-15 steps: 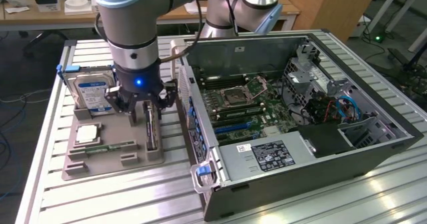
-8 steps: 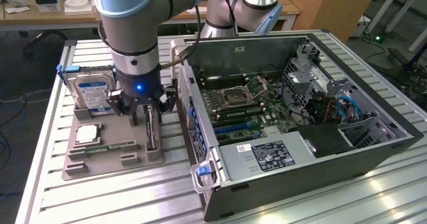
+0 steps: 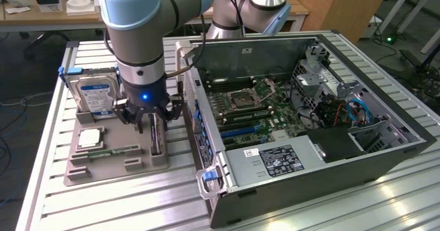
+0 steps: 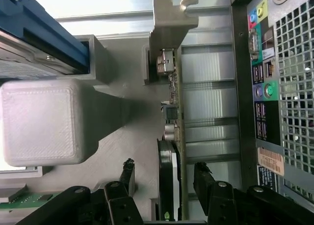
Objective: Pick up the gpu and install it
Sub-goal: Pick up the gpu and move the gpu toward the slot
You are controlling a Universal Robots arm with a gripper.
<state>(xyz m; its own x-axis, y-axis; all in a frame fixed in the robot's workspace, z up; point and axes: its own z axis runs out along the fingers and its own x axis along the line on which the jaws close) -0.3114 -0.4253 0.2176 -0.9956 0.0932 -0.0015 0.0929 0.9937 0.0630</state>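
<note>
Hovering low over the grey parts tray, the gripper sits right above the gpu, claw spread wide, one finger on each side of the card. In the wrist view the gripper straddles the gpu edge-on. The dark fingers are apart, with a gap to the card on both sides and nothing clamped. The gpu stands on its long edge in a slot of the tray, on the tray's side nearest the computer case, seated and not lifted. Its silvery bracket is at the card's end farther from the fingers; the black round fan part lies between them. A hard drive with a blue-white label stands upright at the tray's back corner, near the gripper but apart from it. A processor chip lies flat on the tray, on the side away from the case. A green memory stick stands on its long edge just beside the chip, toward the tray's front edge. The case lies on its side just beside the tray, panel off, with the motherboard showing and the power supply at its front end. The case's rear port panel runs alongside the tray's gpu slot. The tray and the case rest on a slatted aluminium table.
</note>
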